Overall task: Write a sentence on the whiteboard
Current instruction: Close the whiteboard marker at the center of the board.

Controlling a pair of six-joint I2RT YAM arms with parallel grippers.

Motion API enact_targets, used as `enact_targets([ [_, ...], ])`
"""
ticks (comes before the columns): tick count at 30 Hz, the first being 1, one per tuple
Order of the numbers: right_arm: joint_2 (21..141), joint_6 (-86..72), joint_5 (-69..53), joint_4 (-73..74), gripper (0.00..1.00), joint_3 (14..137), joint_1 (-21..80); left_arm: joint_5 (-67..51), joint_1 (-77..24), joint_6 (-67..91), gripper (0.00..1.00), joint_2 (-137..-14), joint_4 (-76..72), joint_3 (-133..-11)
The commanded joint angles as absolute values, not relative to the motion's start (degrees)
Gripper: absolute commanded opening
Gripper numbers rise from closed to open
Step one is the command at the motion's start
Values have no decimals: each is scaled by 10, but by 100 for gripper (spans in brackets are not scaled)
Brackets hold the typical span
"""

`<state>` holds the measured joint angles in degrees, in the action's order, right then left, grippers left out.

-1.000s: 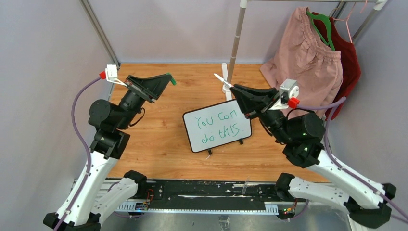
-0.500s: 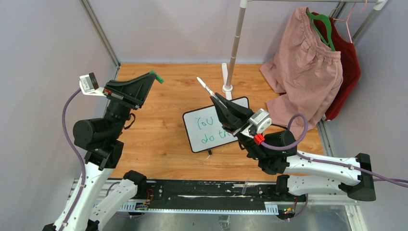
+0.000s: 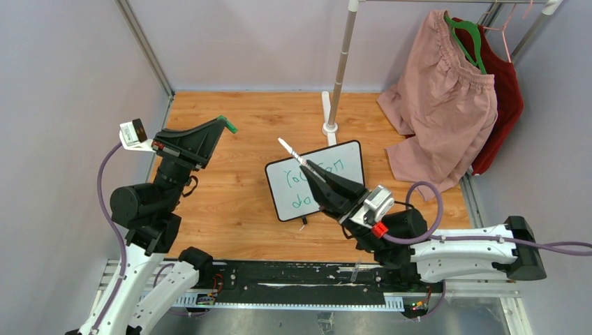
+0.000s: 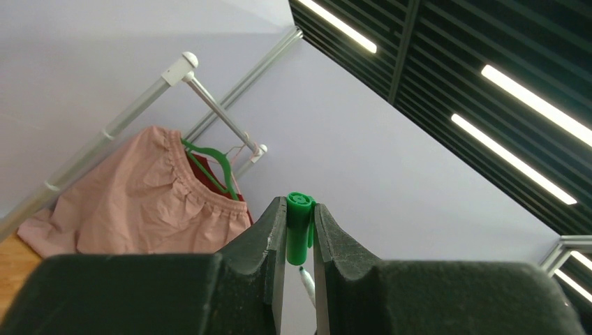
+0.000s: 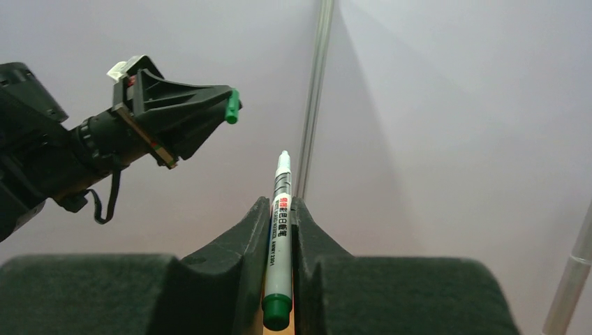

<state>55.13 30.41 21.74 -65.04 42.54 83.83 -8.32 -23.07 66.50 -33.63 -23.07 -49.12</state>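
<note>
The whiteboard point(image 3: 278, 196) stands tilted on the wooden floor at mid-table. The green sentence point(image 3: 299, 179) on it is partly hidden behind my right arm. My right gripper point(image 3: 311, 168) hovers in front of the board, shut on a white marker point(image 3: 289, 149) whose uncapped tip points up and to the left. In the right wrist view the marker point(image 5: 280, 234) sits upright between that gripper's point(image 5: 279, 202) jaws. My left gripper point(image 3: 220, 125) is raised at the left, shut on the green cap point(image 3: 229, 126). The left wrist view shows the cap point(image 4: 299, 230) pinched at the left gripper's point(image 4: 300, 208) tips.
A clothes rack pole point(image 3: 341, 63) rises behind the board from a white base point(image 3: 329, 128). Pink shorts point(image 3: 440, 105) and a red garment point(image 3: 504, 91) hang at the back right. Grey walls close in the left and back sides.
My right arm has swung down and left, bringing the marker in front of the board and covering part of the writing. My left arm has drawn back to the left with the cap.
</note>
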Motion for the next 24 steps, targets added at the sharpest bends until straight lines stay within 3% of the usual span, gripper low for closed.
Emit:
enact_targets([
  [1,597,393,247,-763,0,428,876,-81,-236,666,0,-324,-249,-483],
  [17,614,199,185,-747,0,454,837,-95,-247,643,0,-319,-249,-500],
  [24,597,8,139,-720,0,441,743,-95,-248,642,0,-308,-249,-490],
])
